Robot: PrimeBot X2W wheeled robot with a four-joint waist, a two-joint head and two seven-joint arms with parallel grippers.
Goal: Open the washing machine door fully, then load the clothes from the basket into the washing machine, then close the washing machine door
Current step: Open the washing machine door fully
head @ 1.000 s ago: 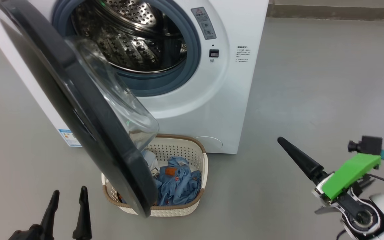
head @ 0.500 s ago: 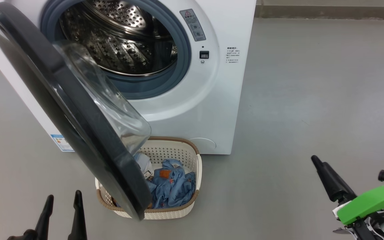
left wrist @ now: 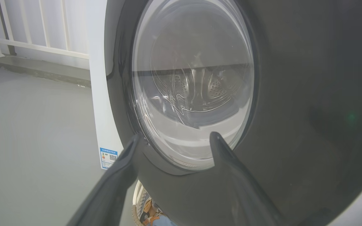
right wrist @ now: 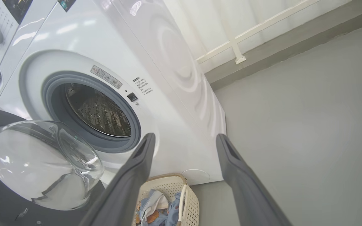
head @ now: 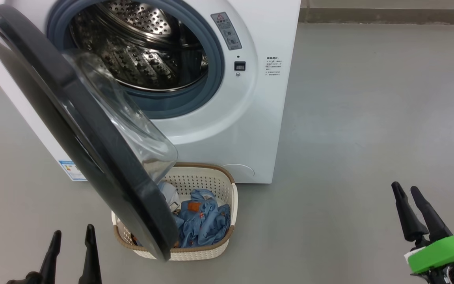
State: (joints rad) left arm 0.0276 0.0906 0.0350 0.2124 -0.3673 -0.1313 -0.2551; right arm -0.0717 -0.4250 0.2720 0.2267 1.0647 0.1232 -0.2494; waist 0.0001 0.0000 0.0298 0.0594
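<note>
Left gripper [head: 73, 230]: your two dark fingers stand apart with nothing between them, low down and pointing up at the outer face of the door.
Right gripper [head: 404, 186]: fingers spread as well and nothing held. It hangs over bare grey floor [head: 369, 118], with a green cover [head: 443, 250] sitting just behind the fingers.
Washing machine door [head: 73, 130]: swung out partway, dead ahead of your left gripper and very near it. From the left wrist you're staring at the glossy black rim and through the glass. I honestly can't tell whether the fingertips touch the rim. Off to the left of your right gripper, the clear glass bowl bulges toward the machine.
Washing machine [head: 258, 118]: big white front-loader, beyond both grippers and well apart from the right one.
Drum [head: 144, 51]: perforated steel, ringed by the grey gasket [head: 213, 79], up past the door from your left gripper.
Basket [head: 195, 179]: cream perforated plastic with a brown rim, on the floor just in front of the machine. It sits between your grippers, much nearer the left one, and the door's lower edge hides its left side.
Clothes [head: 203, 221]: crumpled light blue with orange-brown bits and some white at the back, all lying in the basket.
Blue label sticker [left wrist: 108, 157]: low on the machine's side panel, just left of your left gripper's left finger.
</note>
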